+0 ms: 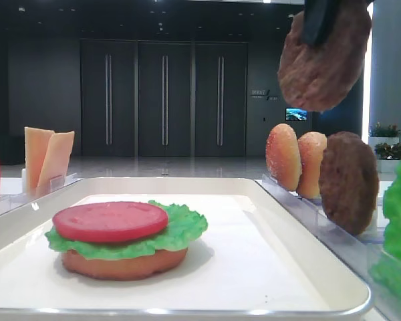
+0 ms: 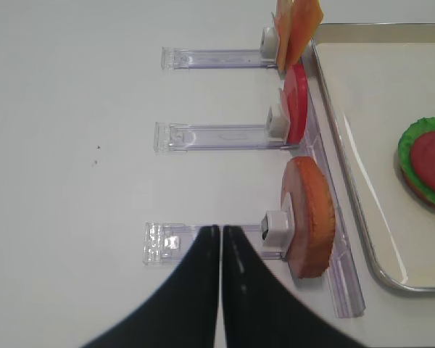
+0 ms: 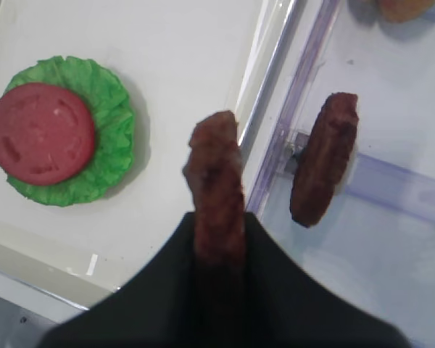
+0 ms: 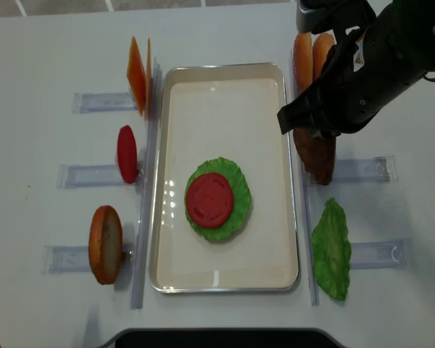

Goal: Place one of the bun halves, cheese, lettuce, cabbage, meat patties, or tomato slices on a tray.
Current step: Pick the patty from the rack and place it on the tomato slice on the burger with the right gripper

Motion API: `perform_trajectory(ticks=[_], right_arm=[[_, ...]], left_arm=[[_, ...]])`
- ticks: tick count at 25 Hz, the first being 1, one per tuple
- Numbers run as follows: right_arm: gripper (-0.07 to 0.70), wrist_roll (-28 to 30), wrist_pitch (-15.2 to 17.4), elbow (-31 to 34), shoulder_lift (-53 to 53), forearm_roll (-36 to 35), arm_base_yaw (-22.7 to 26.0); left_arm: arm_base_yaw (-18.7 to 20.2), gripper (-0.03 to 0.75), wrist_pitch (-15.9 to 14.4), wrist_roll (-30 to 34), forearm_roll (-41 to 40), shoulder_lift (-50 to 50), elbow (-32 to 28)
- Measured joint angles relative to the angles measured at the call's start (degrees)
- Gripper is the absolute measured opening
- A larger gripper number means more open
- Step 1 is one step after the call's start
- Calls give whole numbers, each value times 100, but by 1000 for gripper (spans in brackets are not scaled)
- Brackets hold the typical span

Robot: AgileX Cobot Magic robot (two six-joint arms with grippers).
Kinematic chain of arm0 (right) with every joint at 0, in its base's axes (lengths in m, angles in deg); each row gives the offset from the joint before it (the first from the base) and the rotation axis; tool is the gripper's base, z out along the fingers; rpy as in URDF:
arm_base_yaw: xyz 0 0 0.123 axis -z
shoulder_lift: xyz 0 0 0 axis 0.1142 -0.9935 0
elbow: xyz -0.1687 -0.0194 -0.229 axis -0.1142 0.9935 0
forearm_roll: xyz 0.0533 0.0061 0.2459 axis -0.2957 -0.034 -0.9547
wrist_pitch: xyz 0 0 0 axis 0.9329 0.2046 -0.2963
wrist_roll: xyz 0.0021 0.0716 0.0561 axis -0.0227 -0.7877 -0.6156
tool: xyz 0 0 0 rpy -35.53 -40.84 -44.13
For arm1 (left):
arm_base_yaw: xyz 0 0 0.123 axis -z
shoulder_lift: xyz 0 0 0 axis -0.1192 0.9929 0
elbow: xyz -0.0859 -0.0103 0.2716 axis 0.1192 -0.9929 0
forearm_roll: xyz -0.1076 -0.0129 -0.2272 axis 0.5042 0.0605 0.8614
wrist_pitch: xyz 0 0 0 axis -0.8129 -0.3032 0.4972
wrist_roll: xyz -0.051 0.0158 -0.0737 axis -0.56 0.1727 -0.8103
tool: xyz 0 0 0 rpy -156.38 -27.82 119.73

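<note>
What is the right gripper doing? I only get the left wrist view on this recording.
Observer: The right gripper is shut on a meat patty, gripped on edge and lifted clear of the holders.
Operator: Where is it relative to the tray?
Observer: It hangs high, about over the right rim of the tray, not yet above the stack in the middle.
Operator: What remains on that right side?
Observer: A second patty stands on edge in its clear holder, with two bun halves behind it and a lettuce leaf in front.
</note>
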Motion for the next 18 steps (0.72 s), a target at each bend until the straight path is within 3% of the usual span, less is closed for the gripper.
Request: perform_trajectory(ticks=[7, 18], right_arm=[[90, -82, 628, 163, 315, -280, -5], [90, -84, 356, 1478, 1191, -1117, -7]], left_arm=[[0, -7, 0, 0, 0, 0, 0], [0, -7, 0, 0, 0, 0, 0]])
